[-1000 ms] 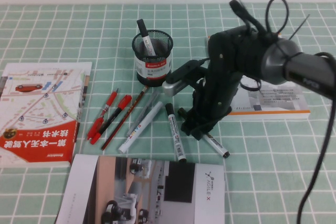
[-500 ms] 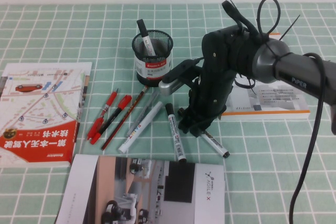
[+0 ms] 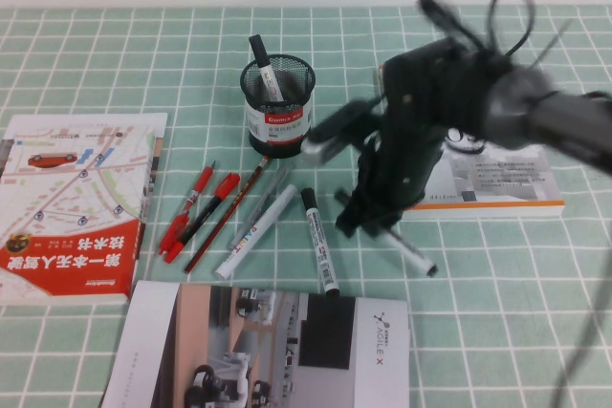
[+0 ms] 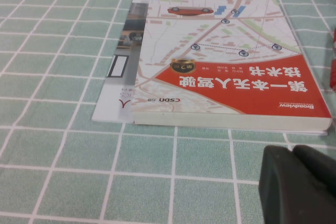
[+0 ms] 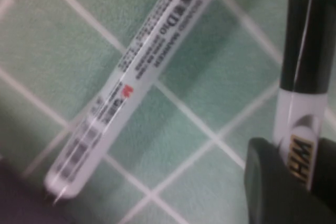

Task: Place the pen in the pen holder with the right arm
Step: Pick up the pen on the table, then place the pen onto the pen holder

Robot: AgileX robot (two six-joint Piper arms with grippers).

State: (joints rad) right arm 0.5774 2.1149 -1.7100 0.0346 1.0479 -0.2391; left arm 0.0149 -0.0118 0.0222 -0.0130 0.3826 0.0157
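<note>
The pen [image 3: 411,255] is held slanted just above the green checked cloth, its front part hidden under my right gripper [image 3: 356,222]. In the right wrist view its black cap and labelled white barrel [image 5: 294,108] run between the two dark fingers of my right gripper [image 5: 294,148], which is shut on the pen. The pen holder [image 3: 277,107], a black mesh cup with a red-banded label, stands up and left of that gripper and has one marker [image 3: 265,69] standing in it. My left gripper [image 4: 292,153] is shut and empty, low over the cloth beside a red-and-white book [image 4: 231,77].
A black-capped marker [image 3: 320,253], an all-white marker [image 3: 256,231], red pens [image 3: 196,212] and a brown pencil [image 3: 229,215] lie left of the right gripper. A book [image 3: 497,183] lies under the right arm. A brochure [image 3: 277,341] lies at the front, the red-and-white book [image 3: 72,207] at the left.
My right gripper has closed onto the pen. The arm has shifted slightly to the right, and the pen's tail end has swung right and slightly away with it.
</note>
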